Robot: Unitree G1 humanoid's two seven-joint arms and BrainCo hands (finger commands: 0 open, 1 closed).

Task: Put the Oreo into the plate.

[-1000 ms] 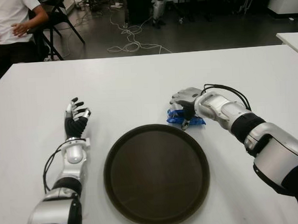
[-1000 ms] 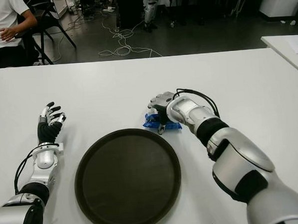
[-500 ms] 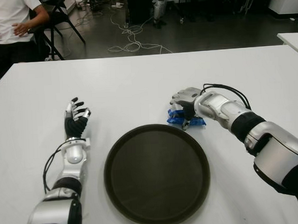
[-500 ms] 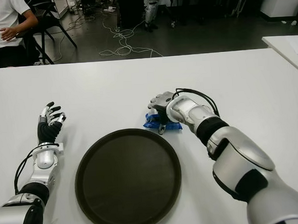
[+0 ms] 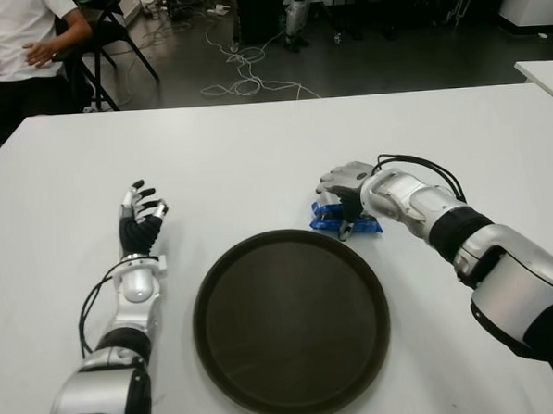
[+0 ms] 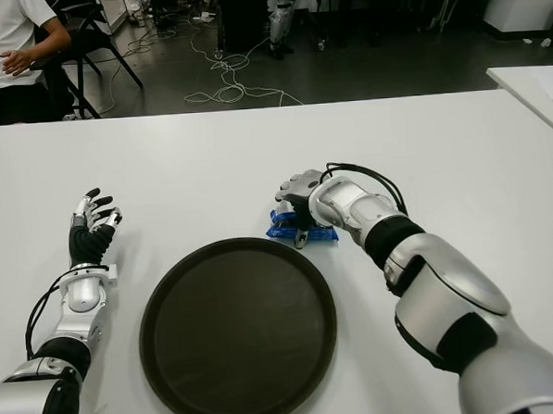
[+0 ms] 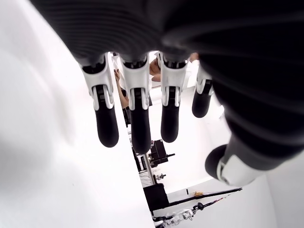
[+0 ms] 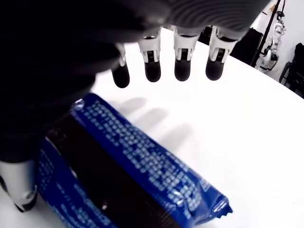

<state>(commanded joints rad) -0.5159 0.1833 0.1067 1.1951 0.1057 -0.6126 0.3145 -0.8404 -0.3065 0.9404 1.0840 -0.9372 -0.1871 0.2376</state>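
Note:
The Oreo [image 5: 326, 219] is a blue packet lying on the white table [image 5: 246, 162], just beyond the far right rim of the round dark plate [image 5: 292, 322]. My right hand [image 5: 346, 188] is spread over the packet, palm down. In the right wrist view its fingers [image 8: 183, 61] reach straight out past the Oreo packet [image 8: 133, 161] and are not curled around it, with the thumb beside the packet's end. My left hand [image 5: 140, 214] shows left of the plate, fingers [image 7: 137, 114] spread and holding nothing. Nothing lies in the plate.
A person [image 5: 18, 54] sits on a chair beyond the table's far left corner. Cables [image 5: 242, 74] lie on the floor behind the table. A second white table's corner [image 5: 543, 71] shows at the far right.

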